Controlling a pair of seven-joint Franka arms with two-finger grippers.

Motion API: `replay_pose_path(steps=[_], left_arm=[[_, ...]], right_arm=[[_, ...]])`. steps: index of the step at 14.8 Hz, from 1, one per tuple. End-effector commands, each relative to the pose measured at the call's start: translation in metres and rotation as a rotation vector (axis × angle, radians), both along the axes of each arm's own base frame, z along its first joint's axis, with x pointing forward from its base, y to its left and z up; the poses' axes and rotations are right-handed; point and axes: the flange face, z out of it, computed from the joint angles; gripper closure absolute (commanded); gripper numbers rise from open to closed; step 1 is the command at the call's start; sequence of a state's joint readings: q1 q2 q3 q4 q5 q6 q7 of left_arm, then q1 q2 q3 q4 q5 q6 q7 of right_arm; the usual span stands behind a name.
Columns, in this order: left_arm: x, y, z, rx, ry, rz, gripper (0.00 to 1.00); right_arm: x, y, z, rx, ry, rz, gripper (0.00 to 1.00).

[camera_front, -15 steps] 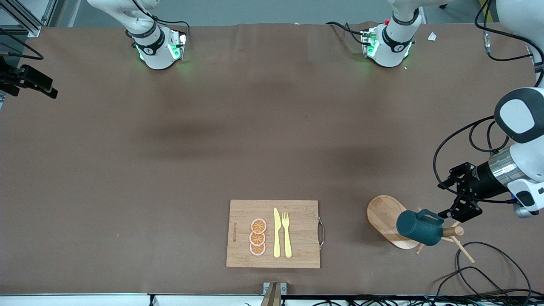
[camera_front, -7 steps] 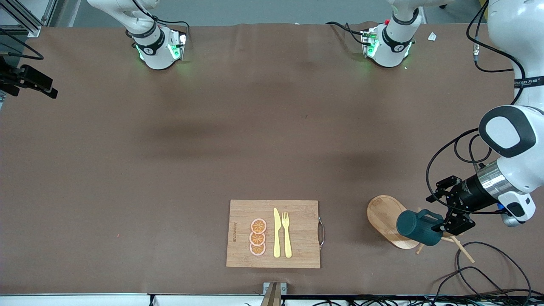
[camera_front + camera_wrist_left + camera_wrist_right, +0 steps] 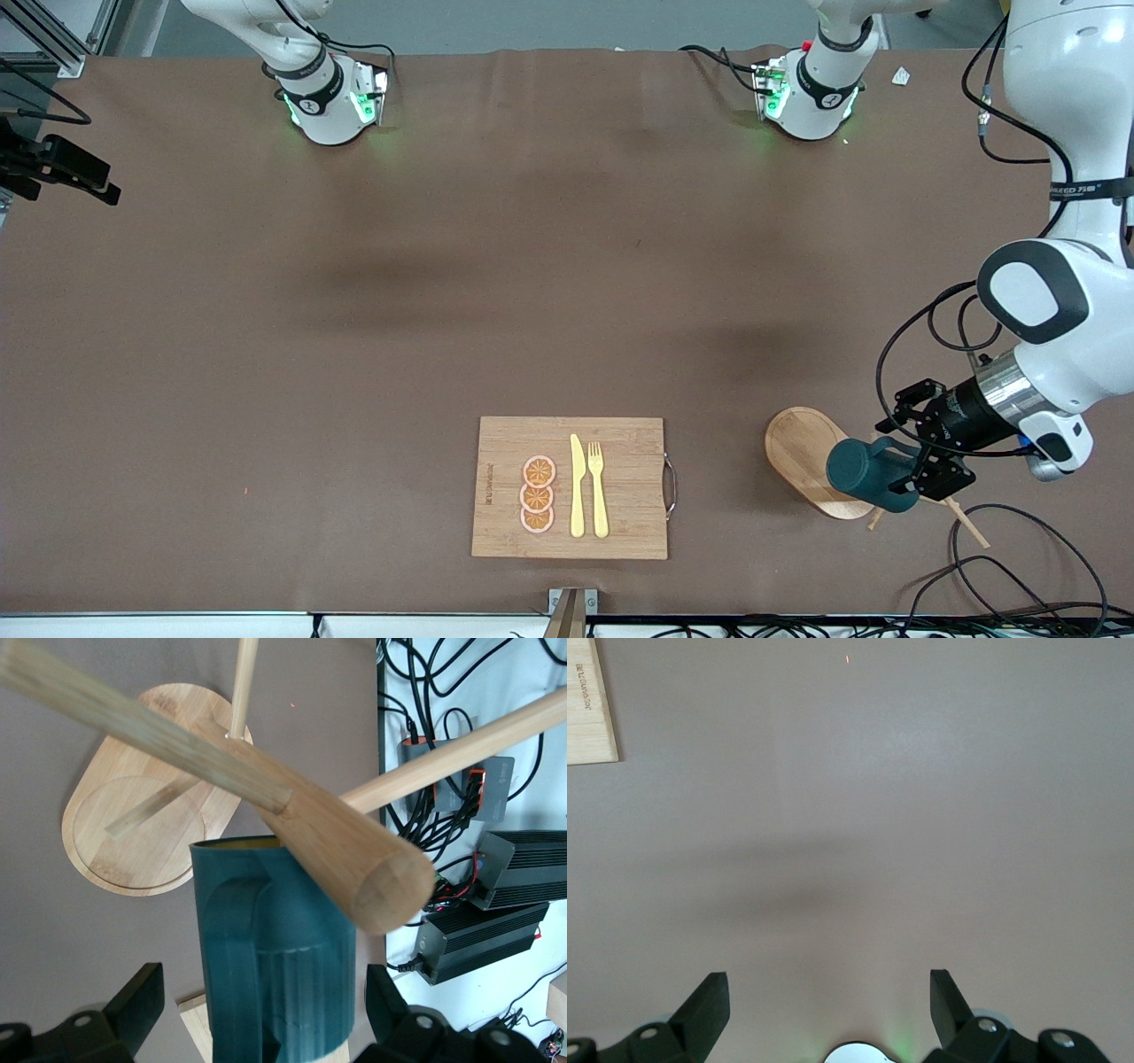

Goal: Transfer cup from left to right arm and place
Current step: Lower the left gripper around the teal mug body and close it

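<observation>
The dark teal ribbed cup [image 3: 866, 474] hangs tilted on a peg of the wooden peg rack [image 3: 802, 452], near the left arm's end of the table. My left gripper [image 3: 905, 454] is open, with one finger on each side of the cup and a gap at both. In the left wrist view the cup [image 3: 292, 974] fills the space between the fingers of the left gripper [image 3: 263, 992], handle facing the camera, under the thick peg [image 3: 337, 833]. My right gripper [image 3: 828, 992] is open and empty over bare table near its own base; it shows at the far left edge of the front view.
A wooden cutting board [image 3: 629, 478] with orange slices [image 3: 538, 494], a yellow knife [image 3: 577, 486] and a yellow fork [image 3: 597, 487] lies near the front camera's edge. Black cables [image 3: 1001, 549] lie beside the rack. A corner of the board [image 3: 589, 709] shows in the right wrist view.
My left gripper has moved in toward the cup, and its open fingers now straddle the cup. The cup, the rack and the right arm have not moved.
</observation>
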State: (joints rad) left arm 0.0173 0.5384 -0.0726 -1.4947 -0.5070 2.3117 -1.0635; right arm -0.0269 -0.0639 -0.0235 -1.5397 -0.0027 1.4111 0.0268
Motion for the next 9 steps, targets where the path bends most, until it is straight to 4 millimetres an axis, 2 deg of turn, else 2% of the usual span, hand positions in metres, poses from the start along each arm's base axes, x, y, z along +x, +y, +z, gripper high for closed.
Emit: replay_pose_path(steps=[1,7,9], left_arm=[[0.004,-0.003,-0.002,-0.017,-0.005,0.020,0.00],[0.007,-0.003,-0.013,-0.012,-0.015,0.030,0.00],[0.008,-0.009,-0.016,-0.024,-0.016,0.029,0.01]], right_arm=[[-0.006,-0.001,0.001,0.014,0.000,0.008,0.00],[-0.006,-0.001,0.000,0.014,0.002,0.008,0.00],[-0.006,-0.001,0.001,0.014,0.000,0.006,0.00]])
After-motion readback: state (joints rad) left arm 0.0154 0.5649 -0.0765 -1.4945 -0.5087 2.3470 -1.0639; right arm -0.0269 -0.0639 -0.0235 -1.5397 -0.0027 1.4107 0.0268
